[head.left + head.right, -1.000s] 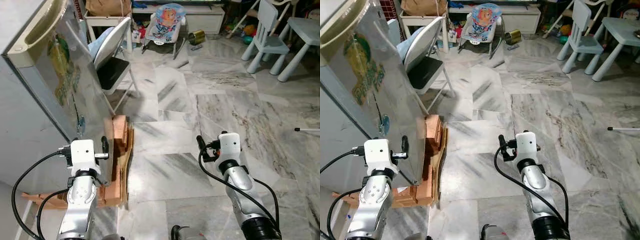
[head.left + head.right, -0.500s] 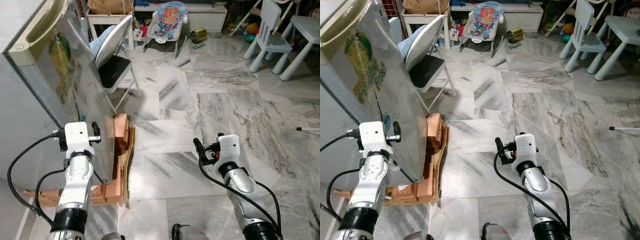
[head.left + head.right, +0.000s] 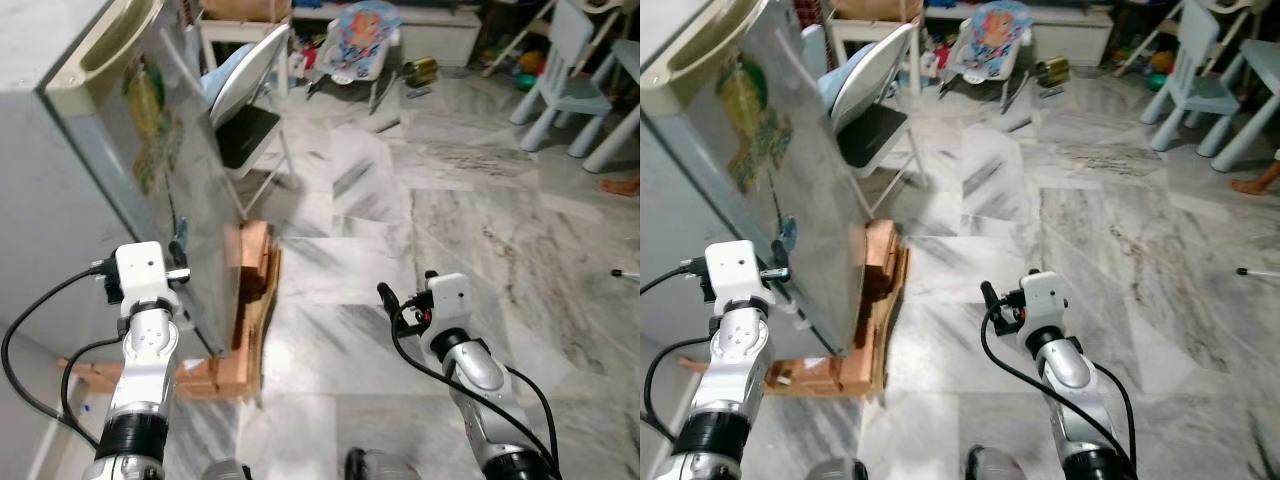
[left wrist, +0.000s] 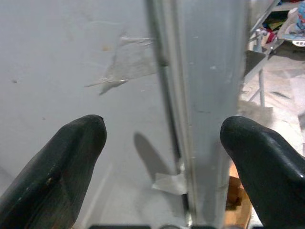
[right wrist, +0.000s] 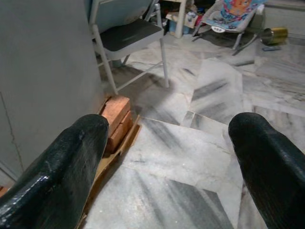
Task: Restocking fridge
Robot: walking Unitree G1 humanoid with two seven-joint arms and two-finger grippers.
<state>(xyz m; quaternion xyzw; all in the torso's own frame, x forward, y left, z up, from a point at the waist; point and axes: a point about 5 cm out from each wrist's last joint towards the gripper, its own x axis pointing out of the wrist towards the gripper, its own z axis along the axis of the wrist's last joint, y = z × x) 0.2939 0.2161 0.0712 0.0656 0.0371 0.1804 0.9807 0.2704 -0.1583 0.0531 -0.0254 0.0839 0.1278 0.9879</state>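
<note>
The fridge stands at my left, its silver door [image 3: 170, 190] shut and carrying green and yellow stickers, with a cream handle recess along the top. My left gripper [image 3: 182, 272] is open at the door's free edge, low down. In the left wrist view one finger [image 4: 62, 162] lies over the grey side wall [image 4: 71, 57] and the other past the door edge [image 4: 209, 95]. My right gripper [image 3: 392, 303] hangs open over the marble floor with nothing between its fingers [image 5: 71, 162].
Wooden blocks and cardboard [image 3: 252, 290] prop the fridge's base. A folding chair [image 3: 250, 110] stands just beyond the door. Farther off are a baby bouncer [image 3: 365, 30], a blue child's chair [image 3: 575, 70] and a person's foot [image 3: 620, 185]. Marble floor [image 3: 450, 220] lies open ahead.
The camera has shifted. My left gripper has shifted a little at the door's edge. A person's foot has come into view at the right.
</note>
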